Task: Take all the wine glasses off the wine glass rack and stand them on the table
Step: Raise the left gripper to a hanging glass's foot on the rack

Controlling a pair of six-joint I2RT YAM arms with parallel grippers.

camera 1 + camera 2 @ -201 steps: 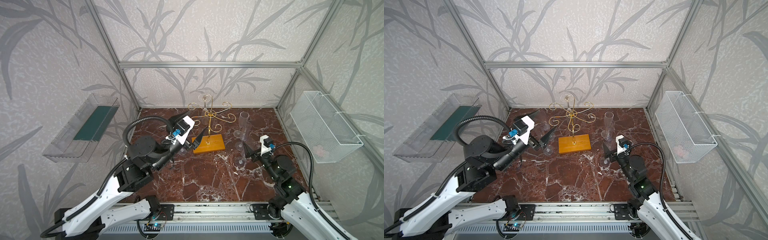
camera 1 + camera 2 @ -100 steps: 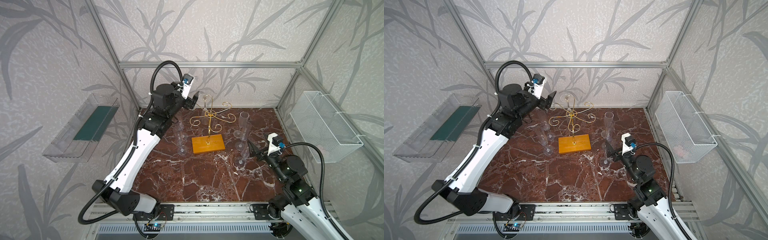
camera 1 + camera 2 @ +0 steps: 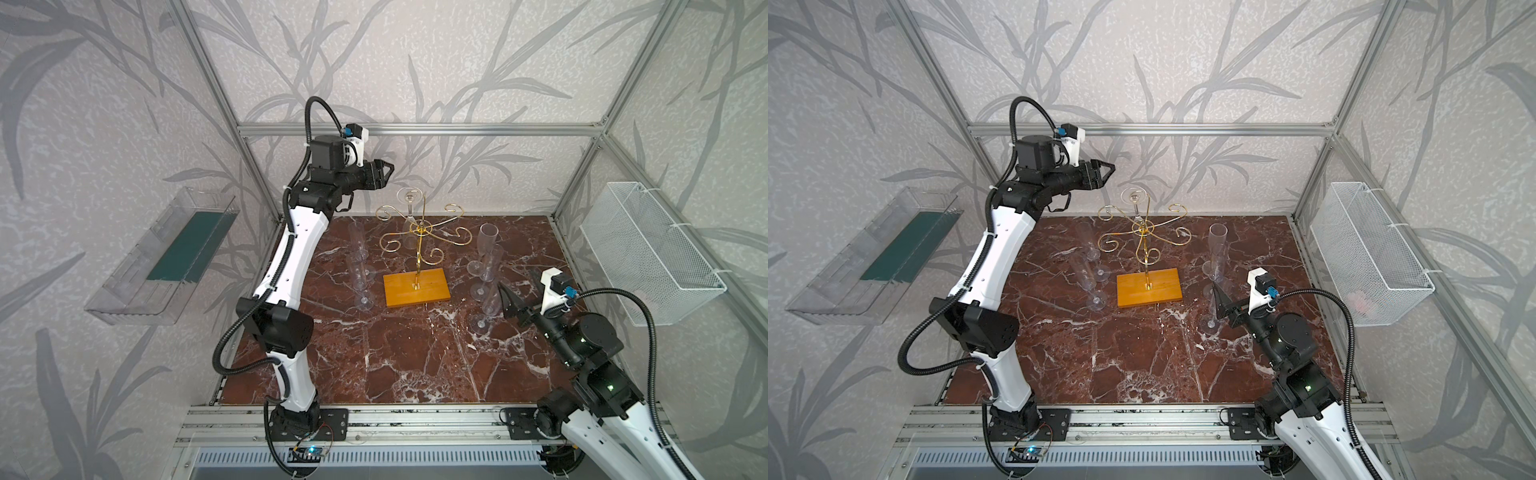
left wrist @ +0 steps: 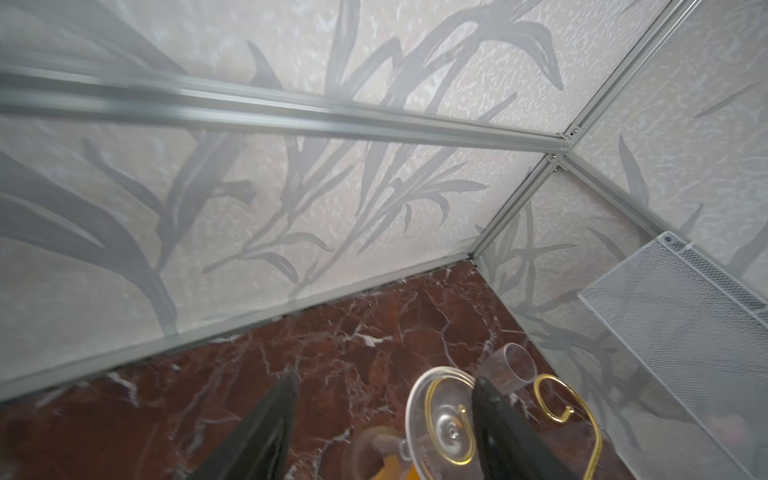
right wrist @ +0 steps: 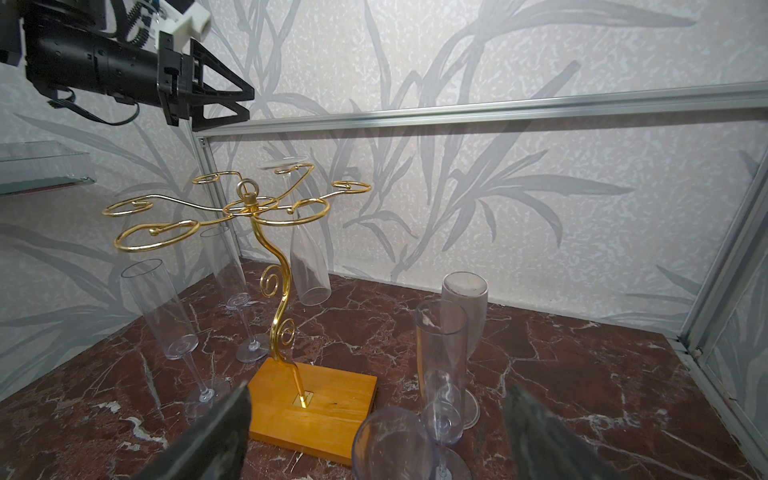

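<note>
Left arm stretched up; left hand [image 3: 387, 171], upper centre, points right, partly open, empty, seemingly above the glass [image 3: 409, 196] hanging inverted on the rack [image 3: 415, 287]. Right hand [image 3: 506, 298] gapes empty, lower right.

Nothing legible in any view: the rectangular orange-yellow wooden base of the thin gold wire wine glass rack [image 3: 417, 287], mid-frame, and the white wire-mesh basket [image 3: 648, 253], at the right edge, show plain surfaces, with no lettering.
</note>
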